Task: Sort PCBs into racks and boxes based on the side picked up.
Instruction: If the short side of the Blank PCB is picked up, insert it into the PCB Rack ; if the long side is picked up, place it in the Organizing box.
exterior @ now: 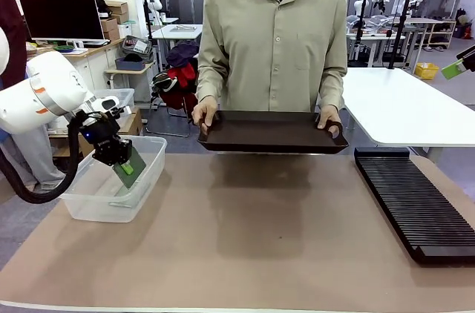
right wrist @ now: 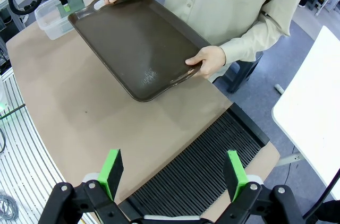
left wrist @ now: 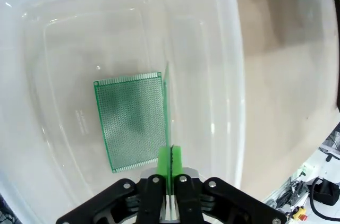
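The left gripper (left wrist: 170, 203) pinches one green PCB (left wrist: 168, 112) by its edge and holds it standing up over the clear box (exterior: 152, 151), right above the other PCB (left wrist: 130, 123) lying flat on the bottom.

The middle of the table (exterior: 245, 246) lay open, with free passage between the clear tub (exterior: 89, 205) at my left edge and the black rack (exterior: 415, 205) at my right edge. The person held a brown tray (exterior: 271, 133) over the far edge, blocking any reach across there. My left gripper (exterior: 128, 167), clamped on a board (exterior: 131, 170), hung inside the tub; the tub walls hemmed it in all round. A second board (left wrist: 130, 120) lay flat on the tub floor just beside it. My right gripper (right wrist: 172, 173), jaws wide, hung over the rack with clear air below.
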Action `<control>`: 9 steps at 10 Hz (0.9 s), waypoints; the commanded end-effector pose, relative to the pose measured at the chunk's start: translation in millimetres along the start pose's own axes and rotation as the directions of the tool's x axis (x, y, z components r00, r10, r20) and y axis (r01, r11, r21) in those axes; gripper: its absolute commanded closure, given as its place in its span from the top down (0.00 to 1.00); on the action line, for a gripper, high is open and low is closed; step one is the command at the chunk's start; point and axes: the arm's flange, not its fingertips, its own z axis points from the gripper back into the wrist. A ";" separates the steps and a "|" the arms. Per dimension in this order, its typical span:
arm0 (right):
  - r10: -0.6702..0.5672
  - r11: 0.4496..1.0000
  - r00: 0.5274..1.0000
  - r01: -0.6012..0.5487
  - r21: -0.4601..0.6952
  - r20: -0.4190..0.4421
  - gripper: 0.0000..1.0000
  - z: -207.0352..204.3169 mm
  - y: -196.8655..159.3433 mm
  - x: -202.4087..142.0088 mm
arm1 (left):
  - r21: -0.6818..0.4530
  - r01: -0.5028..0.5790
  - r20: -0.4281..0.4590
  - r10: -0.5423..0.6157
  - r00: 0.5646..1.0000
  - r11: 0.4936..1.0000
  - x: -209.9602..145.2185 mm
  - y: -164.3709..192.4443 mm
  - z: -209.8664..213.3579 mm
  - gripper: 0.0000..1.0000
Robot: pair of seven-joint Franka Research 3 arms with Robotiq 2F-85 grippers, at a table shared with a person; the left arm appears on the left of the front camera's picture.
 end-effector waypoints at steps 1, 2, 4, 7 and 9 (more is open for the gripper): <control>0.001 1.000 1.000 -0.001 0.013 0.005 1.00 -1.4 0.7 0.4 | 0.027 0.031 -0.006 -0.031 1.000 0.999 -3.4 5.9 -15.8 0.03; 0.001 1.000 1.000 -0.001 0.013 0.005 1.00 -1.4 0.7 0.4 | 0.016 0.025 -0.008 -0.025 1.000 1.000 -4.6 5.1 -23.1 0.03; 0.001 1.000 1.000 -0.001 0.013 0.005 1.00 -1.4 0.7 0.4 | -0.001 0.034 -0.025 -0.034 0.999 0.999 -8.4 5.5 -32.1 0.03; 0.001 1.000 1.000 -0.001 0.013 0.005 1.00 -1.4 0.7 0.4 | -0.004 0.019 -0.033 -0.019 0.999 1.000 -8.4 10.4 -36.0 0.23; 0.001 1.000 1.000 -0.001 0.013 0.005 1.00 -1.4 0.7 0.4 | 0.031 -0.001 -0.006 0.002 1.000 1.000 -11.3 14.2 -26.5 0.27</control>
